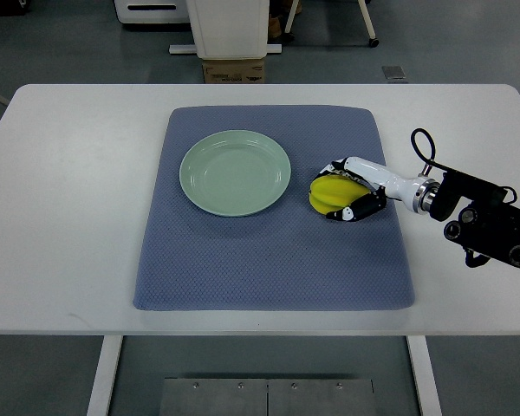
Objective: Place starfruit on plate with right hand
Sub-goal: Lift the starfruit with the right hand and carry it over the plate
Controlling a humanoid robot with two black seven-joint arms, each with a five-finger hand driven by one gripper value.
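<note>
Under the right hand and spreading wide on every side of it lies the white worktop, and on that a blue-grey mat that carries everything that matters here. Away from the hand toward its fingertip side, near but not touching, sits the pale green plate, bare and waiting. The hand itself reaches in from the right edge on a white forearm with black joints behind it, and its fingers are curled around the starfruit, one above it and one below, so it looks to me like a closed grasp on the fruit. The fruit is on the mat, or barely off it; I cannot tell which. I would judge the grasp step is in hand and the carry not yet done: what comes next calls for a lift clear of the mat, a short sideways travel over the plate's rim, then a gentle lowering and release. The yellow starfruit looks stubby, its ribs running roughly across toward the plate, though its long axis is hard to make out inside the fingers.
</note>
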